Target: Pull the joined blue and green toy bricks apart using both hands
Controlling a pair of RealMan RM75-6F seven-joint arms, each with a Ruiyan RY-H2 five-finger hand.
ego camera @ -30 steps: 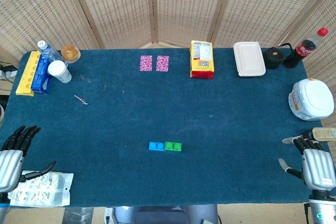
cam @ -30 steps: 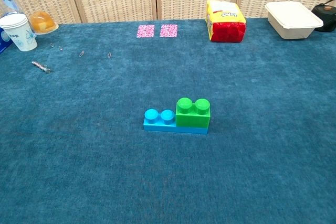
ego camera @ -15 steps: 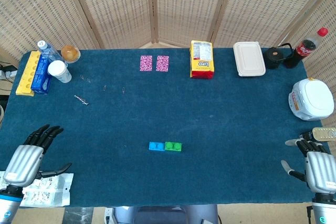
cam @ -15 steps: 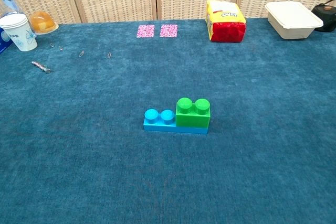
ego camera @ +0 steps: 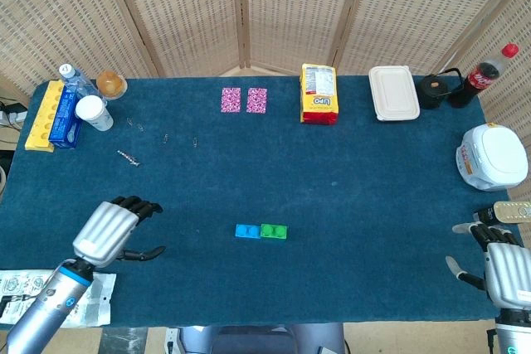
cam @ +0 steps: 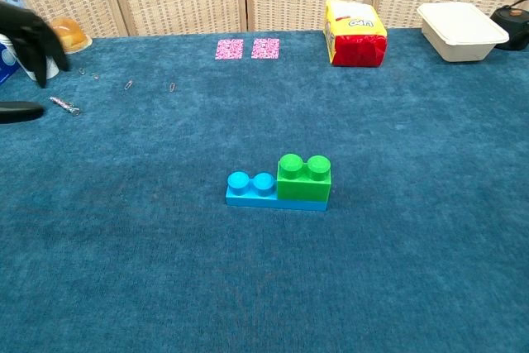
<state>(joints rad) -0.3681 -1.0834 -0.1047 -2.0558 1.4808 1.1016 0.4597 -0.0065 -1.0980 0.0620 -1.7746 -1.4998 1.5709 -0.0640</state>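
- Near the middle of the blue felt-covered table (ego camera: pixel 348 205), toward the front edge, the flat blue plastic toy brick (cam: pixel 250 188) lies with the green plastic toy brick (cam: pixel 304 176) pressed onto its right half; the two are joined and no hand touches them.
- Task progress, as judged: nothing of the separation is done. Both grasps and the pull itself remain.
- The left hand (ego camera: pixel 112 230) hovers over the table's left front area, well apart from the bricks. Its fingers are spread and lightly curved, and it holds nothing.
- The right hand (ego camera: pixel 502 264) sits at the right front corner, at or just beyond the table edge, well apart from the bricks. Its fingers are apart and it holds nothing.
- Open room: bare felt lies between each hand and the bricks, so the approach paths from either side look unobstructed.
- Left-side items: a clear plastic packet (ego camera: pixel 58 300) lies at the front left corner below the left arm; small metal clips (ego camera: pixel 166 138) and a white paper cup (ego camera: pixel 93 112) lie well behind that hand.
- Right-side items: a white round lidded container (ego camera: pixel 494 157) stands at the right edge, behind the right hand.
- Rear items: a yellow-and-red snack bag (ego camera: pixel 319 94) and a white takeaway box (ego camera: pixel 393 93) stand along the back edge, far from the work zone.
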